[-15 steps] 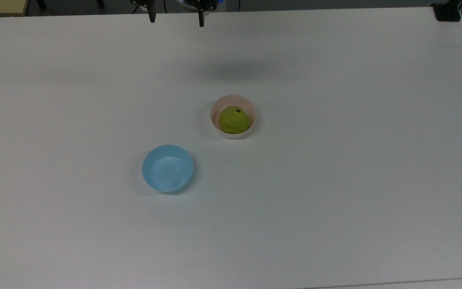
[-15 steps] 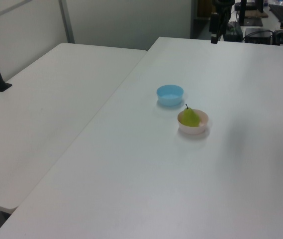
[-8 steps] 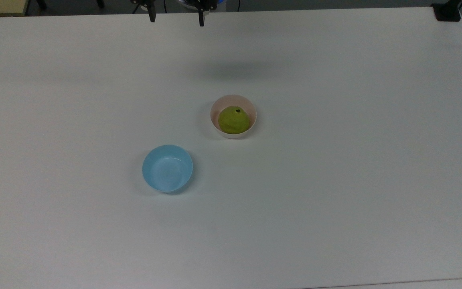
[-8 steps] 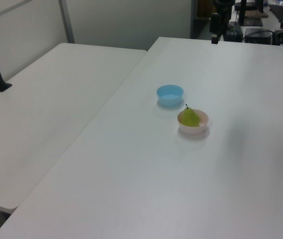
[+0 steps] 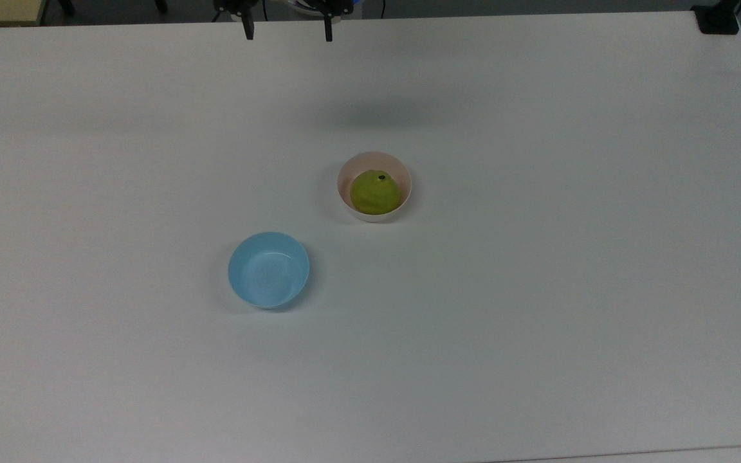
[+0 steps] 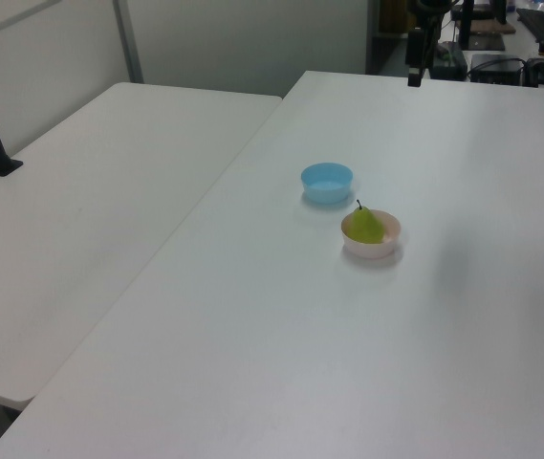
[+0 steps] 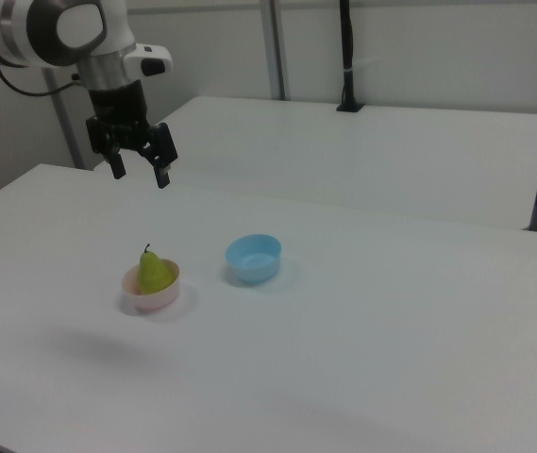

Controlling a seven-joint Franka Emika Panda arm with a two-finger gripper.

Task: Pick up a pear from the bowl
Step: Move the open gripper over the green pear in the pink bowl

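Pear (image 7: 155,274) stands upright in the pink bowl (image 7: 150,296) at mid-table, long axis vertical, stem spot up, left of the blue bowl (image 7: 253,258) in the right view. Gripper (image 7: 139,173), fingers spread apart and empty, hangs high above the table's far edge; over the past second it has edged only slightly, so the approach looks barely begun.

pink bowl (image 5: 374,162) and blue bowl (image 5: 268,269) look smooth plastic, slight sheen. pear (image 5: 375,191) matt, waxy. table (image 5: 538,257) flat matt white.
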